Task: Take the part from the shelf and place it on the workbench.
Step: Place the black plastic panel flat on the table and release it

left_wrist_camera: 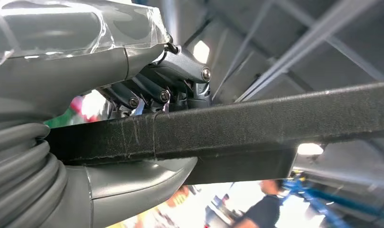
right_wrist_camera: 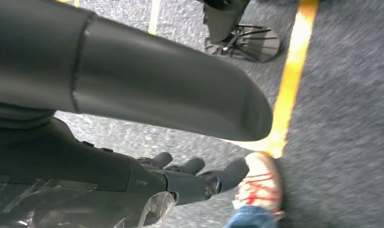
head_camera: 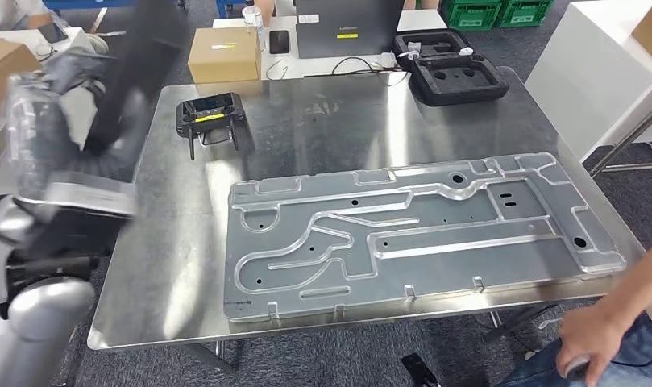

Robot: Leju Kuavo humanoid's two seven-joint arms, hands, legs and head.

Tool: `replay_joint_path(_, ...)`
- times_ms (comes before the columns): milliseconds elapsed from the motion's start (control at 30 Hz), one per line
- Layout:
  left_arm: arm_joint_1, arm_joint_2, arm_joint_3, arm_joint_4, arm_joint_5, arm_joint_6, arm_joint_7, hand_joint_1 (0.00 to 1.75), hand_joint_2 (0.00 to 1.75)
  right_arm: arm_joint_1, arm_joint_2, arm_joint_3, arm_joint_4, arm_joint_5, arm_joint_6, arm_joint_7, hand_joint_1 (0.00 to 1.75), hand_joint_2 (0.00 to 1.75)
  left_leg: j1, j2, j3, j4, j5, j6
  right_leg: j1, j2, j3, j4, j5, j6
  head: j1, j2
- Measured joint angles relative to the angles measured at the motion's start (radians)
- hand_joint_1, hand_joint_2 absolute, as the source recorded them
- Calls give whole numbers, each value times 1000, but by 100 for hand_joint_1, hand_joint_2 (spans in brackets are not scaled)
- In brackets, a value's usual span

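Bare workbench (head_camera: 185, 266) left of metal plate (head_camera: 419, 234)

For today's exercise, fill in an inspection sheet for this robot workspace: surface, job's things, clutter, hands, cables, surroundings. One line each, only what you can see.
Surface: shiny metal workbench.
Job's things: long black part gripped by the left hand, raised at the bench's left; large grey machined plate lying flat on the bench.
Clutter: black controller on the bench's far left.
Hands: left hand holds the part; right hand hangs over the floor, holding nothing.
Cables: black cable beyond the bench's far edge.
Surroundings: cardboard box, black foam tray, green crates, a person's hand at lower right.
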Motion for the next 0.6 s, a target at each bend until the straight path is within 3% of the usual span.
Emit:
replay_joint_path(67,-14,-15,-41,10,-111,-67,19,175,175,-3,7,5,0,7,8,7,0,0,-4,-2,9,0,-11,8,1,0,-95,134,-30,1,1,0)
replay_joint_path(100,-20,-24,-62,17,-160,-103,27,175,175,-5,10,7,0,10,12,11,0,0,-6,-4,16,0,-18,10,1,0,-125,156,-16,1,1,0)
replay_joint_path(133,-28,-34,-84,27,-208,-144,36,175,175,-6,13,10,0,14,17,15,0,0,-7,-8,24,1,-24,10,1,0,-134,136,18,0,1,0)
replay_joint_path(200,-52,-56,-132,55,-288,-234,49,175,175,-9,18,16,0,23,27,20,0,0,-8,-15,41,2,-37,6,2,0,-106,3,122,-4,1,0)
replay_joint_path(267,-74,-81,-180,89,-341,-303,54,175,175,-18,25,23,0,32,35,23,0,0,-13,-18,49,6,-49,-3,4,1,-74,-111,186,-9,1,0)
replay_joint_path(300,-82,-94,-203,108,-365,-325,52,175,175,-24,31,26,0,35,39,24,0,0,-15,-18,50,7,-53,-8,6,2,-68,-135,195,-12,1,0)
replay_joint_path(400,-106,-130,-261,170,-458,-355,35,175,175,-44,50,36,0,50,47,23,0,0,-13,-15,45,15,-64,-22,4,5,-65,-141,194,-22,0,0)
replay_joint_path(433,-115,-139,-280,192,-497,-360,30,175,175,-49,56,39,0,54,50,24,0,0,-11,-13,34,39,-78,-29,2,5,-62,-143,193,-26,-1,0)
replay_joint_path(500,-129,-154,-317,233,-579,-366,27,175,175,-56,67,47,0,60,54,25,0,0,-3,-10,-17,141,-124,-44,-2,4,-58,-144,191,-31,-3,0)
replay_joint_path(567,-134,-162,-340,259,-632,-371,30,175,175,-58,74,52,0,63,56,27,0,0,2,-9,-60,225,-158,-51,-2,4,-57,-143,189,-34,-4,0)
replay_joint_path(600,-134,-163,-344,263,-642,-373,31,175,175,-58,75,53,0,64,57,27,0,0,2,-9,-69,241,-163,-52,-3,4,-57,-143,189,-34,-4,0)
